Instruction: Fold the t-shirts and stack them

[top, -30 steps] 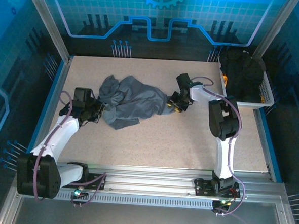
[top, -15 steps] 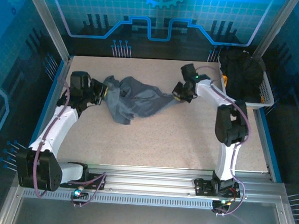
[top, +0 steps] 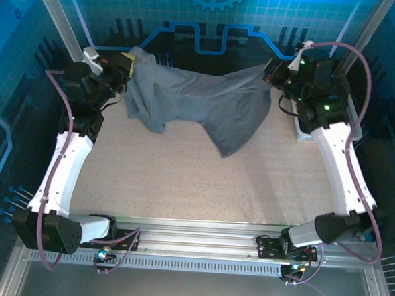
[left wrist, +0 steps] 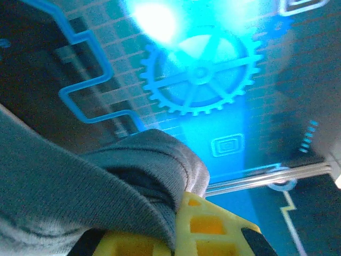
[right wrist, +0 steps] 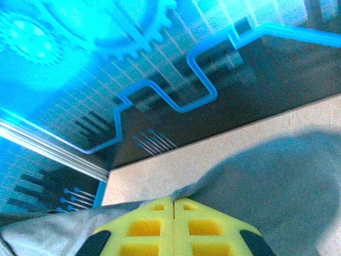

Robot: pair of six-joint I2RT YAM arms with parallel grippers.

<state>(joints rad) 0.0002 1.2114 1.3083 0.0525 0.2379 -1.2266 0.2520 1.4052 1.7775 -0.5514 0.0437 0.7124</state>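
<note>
A slate-grey t-shirt (top: 200, 98) hangs stretched in the air over the back of the table, its lower corner drooping toward the middle. My left gripper (top: 125, 63) is shut on the shirt's left end, raised high at the back left. In the left wrist view the cloth (left wrist: 80, 181) bunches over the yellow fingertips of the left gripper (left wrist: 178, 200). My right gripper (top: 272, 73) is shut on the right end, high at the back right. From the right wrist, the right gripper (right wrist: 173, 200) has its jaws pressed together on a cloth edge (right wrist: 277, 176).
The speckled beige table (top: 182, 180) lies below the hanging shirt. A corner of the white mesh basket (top: 297, 127) peeks out behind the right arm at the back right. Blue-lit walls and metal posts enclose the table's back and sides.
The right gripper has shut on the shirt's right end. Both arms have risen and swung back and apart, lifting the crumpled shirt off the table and spreading it in the air.
</note>
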